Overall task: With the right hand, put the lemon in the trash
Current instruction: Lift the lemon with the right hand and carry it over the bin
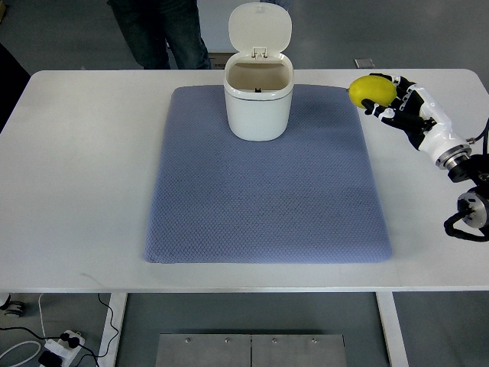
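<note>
A yellow lemon (371, 90) is held in my right hand (393, 102) at the right edge of the blue mat, above the table. The fingers are curled around it. The arm comes in from the right edge. A white trash bin (258, 107) stands at the far middle of the mat with its lid flipped open and its inside showing. The bin is well to the left of the lemon. The left arm does not show.
A blue-grey mat (263, 191) covers the middle of the white table (76, 168). A person's legs (164, 30) stand beyond the far edge. Cables and a power strip (57, 348) lie on the floor at the lower left.
</note>
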`<state>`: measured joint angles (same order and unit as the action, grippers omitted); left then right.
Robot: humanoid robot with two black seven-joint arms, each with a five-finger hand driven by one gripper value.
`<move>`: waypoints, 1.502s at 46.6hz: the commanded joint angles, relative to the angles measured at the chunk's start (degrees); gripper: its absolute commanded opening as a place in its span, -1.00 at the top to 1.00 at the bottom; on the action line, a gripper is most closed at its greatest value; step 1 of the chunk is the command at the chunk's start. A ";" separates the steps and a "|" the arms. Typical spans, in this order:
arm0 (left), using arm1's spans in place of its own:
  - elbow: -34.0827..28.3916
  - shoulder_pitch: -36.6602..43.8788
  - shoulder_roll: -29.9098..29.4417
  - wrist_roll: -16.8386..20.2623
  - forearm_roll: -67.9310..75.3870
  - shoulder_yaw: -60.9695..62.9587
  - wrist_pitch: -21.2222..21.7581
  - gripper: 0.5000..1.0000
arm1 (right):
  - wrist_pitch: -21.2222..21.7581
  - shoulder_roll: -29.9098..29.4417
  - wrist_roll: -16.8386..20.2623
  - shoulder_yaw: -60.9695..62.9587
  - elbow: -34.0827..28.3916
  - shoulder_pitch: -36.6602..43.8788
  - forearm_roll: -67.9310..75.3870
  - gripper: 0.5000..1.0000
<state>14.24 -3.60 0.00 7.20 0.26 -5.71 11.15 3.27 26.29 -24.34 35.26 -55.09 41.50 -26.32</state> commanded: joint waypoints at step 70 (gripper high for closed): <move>0.00 0.00 0.00 0.00 0.01 0.00 0.01 -1.00 | -7.93 -10.82 16.87 -17.85 5.17 25.30 5.67 1.00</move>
<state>14.24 -3.60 0.00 7.20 0.26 -5.71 11.17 -4.65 16.16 -8.06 17.58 -50.14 66.17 -20.65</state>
